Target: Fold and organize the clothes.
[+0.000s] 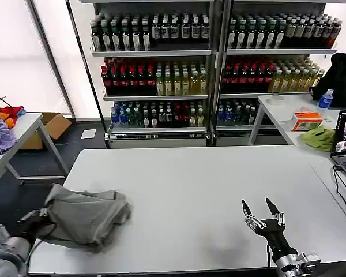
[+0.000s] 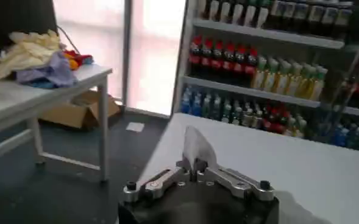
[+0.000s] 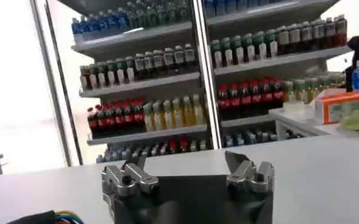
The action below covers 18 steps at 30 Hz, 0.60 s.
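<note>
A crumpled light-grey cotton shirt (image 1: pixel 86 218) lies in a loose heap at the near left corner of the broad white desk (image 1: pixel 196 190), part of it spilling toward the desk's left edge. The left claw (image 1: pixel 36 220) sits at that edge, pinched shut on a fold of the shirt; in the left wrist view a peak of pale cloth (image 2: pixel 196 148) rises between its closed fingers. The right claw (image 1: pixel 264 214) hovers above the bare near right part of the desk, its fingers spread and holding nothing, well apart from the shirt. The task looks to be at its start: the garment is gathered, not spread. The next move probably calls for drawing the shirt inward and flattening it, with the right claw crossing over to take a second edge.
</note>
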{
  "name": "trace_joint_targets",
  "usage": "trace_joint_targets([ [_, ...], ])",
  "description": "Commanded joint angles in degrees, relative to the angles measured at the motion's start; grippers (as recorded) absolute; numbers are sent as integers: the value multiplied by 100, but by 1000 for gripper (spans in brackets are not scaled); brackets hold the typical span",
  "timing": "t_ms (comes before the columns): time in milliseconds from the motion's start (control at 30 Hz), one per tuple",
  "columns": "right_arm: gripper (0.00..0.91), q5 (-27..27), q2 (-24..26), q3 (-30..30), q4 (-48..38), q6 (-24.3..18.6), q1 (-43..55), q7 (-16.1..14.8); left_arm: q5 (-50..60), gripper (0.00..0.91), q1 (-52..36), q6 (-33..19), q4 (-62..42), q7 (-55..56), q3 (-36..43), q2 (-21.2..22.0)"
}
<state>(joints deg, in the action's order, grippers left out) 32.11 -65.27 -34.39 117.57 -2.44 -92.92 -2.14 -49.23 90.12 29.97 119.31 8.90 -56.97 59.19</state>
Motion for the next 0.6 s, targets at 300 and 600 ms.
trace_joint_targets([
  [300, 907, 57, 15, -14, 97, 5, 2, 13, -1733, 10, -198, 324, 1182, 477, -299, -985],
  [600, 907, -311, -94, -141, 305, 28, -108, 5, -1737, 10, -1434, 306, 1269, 1108, 3588, 255],
])
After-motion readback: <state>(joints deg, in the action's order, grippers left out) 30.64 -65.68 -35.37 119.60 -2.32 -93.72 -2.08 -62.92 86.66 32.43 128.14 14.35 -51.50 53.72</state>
